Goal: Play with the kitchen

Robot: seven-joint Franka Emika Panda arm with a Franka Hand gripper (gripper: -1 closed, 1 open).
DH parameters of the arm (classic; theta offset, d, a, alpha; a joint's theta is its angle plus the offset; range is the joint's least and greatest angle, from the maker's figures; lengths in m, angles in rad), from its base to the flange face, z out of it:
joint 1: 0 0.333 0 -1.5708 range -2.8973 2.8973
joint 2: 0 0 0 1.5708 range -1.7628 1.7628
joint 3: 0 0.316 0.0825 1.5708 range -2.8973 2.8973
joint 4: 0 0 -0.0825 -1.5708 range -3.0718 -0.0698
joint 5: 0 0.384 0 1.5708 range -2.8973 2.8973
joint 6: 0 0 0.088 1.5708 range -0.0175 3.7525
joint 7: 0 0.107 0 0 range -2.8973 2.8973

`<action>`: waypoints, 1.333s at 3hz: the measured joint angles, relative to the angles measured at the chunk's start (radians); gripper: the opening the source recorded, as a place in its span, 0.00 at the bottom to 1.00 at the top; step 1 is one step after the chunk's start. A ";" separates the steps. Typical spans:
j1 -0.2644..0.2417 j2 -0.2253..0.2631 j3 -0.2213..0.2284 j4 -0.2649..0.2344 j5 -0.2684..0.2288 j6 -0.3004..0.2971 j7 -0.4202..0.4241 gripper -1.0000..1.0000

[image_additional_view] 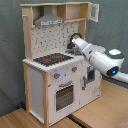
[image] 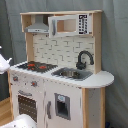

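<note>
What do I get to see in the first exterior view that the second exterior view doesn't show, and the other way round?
Only the first exterior view shows the metal sink basin and the whole black curved faucet unobstructed. Only the second exterior view shows the white robot arm reaching over the counter, hiding the sink area. Both exterior views share the white and light-wood toy kitchen, its red-ringed black hob, grey hood and oven door.
</note>
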 joint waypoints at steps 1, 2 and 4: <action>0.025 -0.003 -0.045 0.013 0.000 -0.092 0.007 1.00; 0.041 -0.007 -0.095 0.011 -0.002 -0.190 0.038 1.00; 0.041 -0.009 -0.169 0.009 -0.049 -0.350 0.162 1.00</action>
